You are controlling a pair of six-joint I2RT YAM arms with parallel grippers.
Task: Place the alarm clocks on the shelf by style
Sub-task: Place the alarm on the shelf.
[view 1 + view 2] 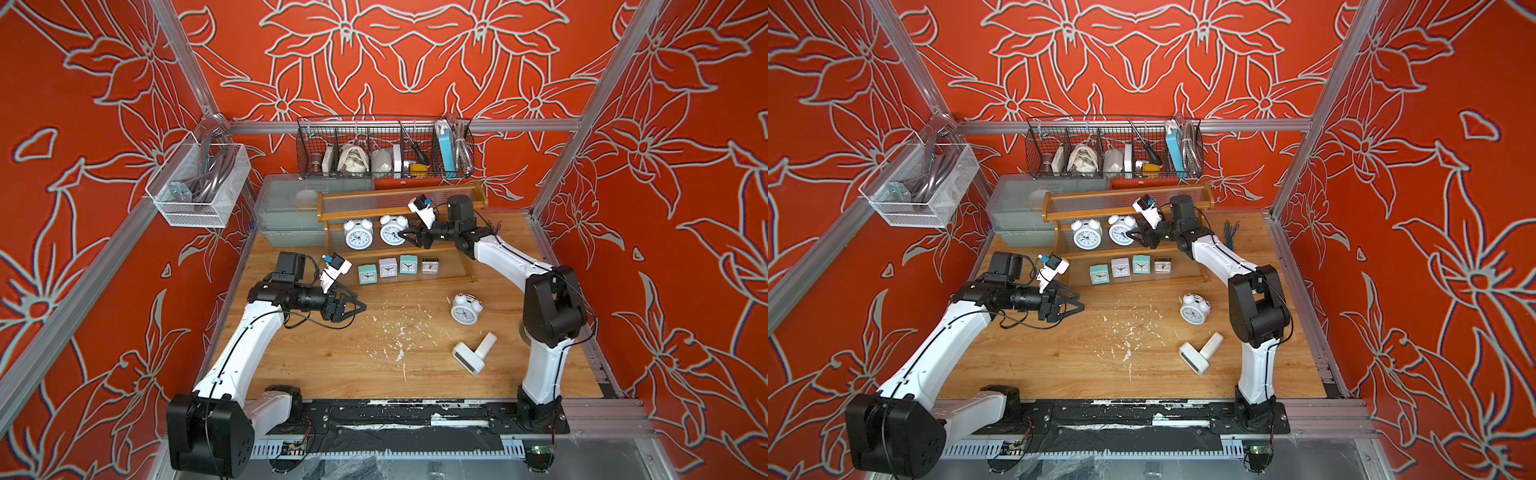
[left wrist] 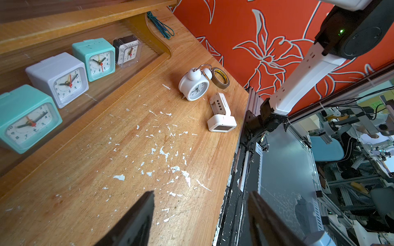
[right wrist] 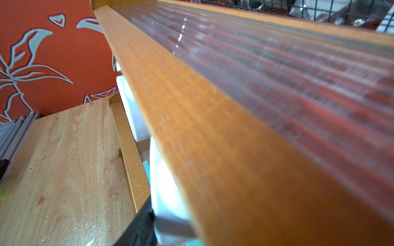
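Right jaws grip a twin-bell clock [image 1: 390, 234] on the shelf [image 1: 361, 215]; left jaws open.

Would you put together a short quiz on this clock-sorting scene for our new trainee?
1. How many square clocks stand on the shelf's lowest tier?
2. True or false: a clock stands on the shelf's top tier.
3. The rightmost round clock rests: A on the table; B on the shelf's top tier; C among the square clocks.
Key: 1. four; 2. false; 3. A.
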